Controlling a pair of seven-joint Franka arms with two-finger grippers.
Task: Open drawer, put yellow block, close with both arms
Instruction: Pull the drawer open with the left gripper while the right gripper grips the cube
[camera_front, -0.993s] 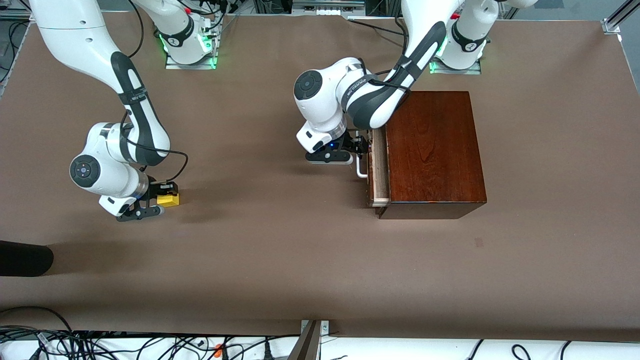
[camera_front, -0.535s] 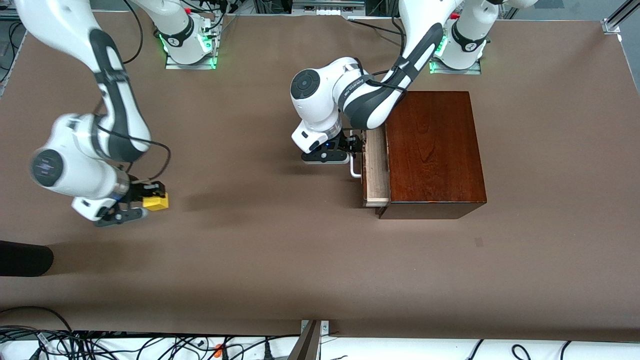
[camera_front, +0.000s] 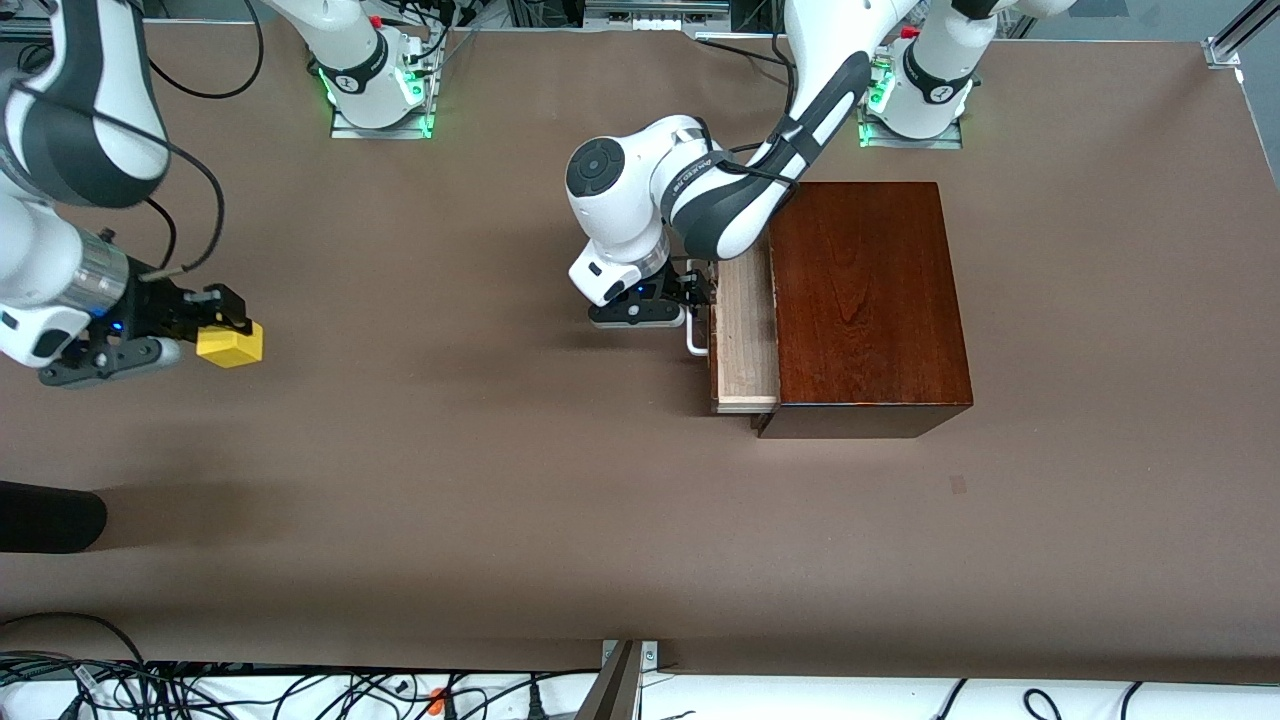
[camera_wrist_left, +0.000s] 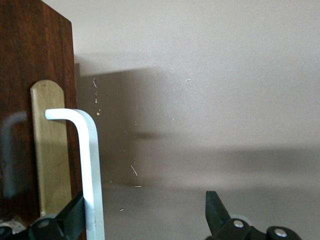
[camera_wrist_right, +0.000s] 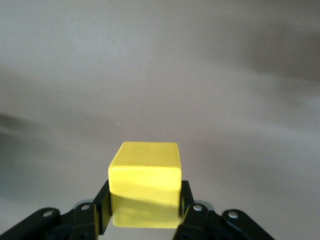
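The yellow block is gripped in the closed right gripper, held in the air over the bare table at the right arm's end, at about nine o'clock from the drawer. The drawer is only partly pulled out. A smooth, sharp-edged cube could be dropped against the narrow gap.

The white bar handle sits between the spread fingers of the left gripper; it could slip off. The box is glossy, the tray pale raw wood.
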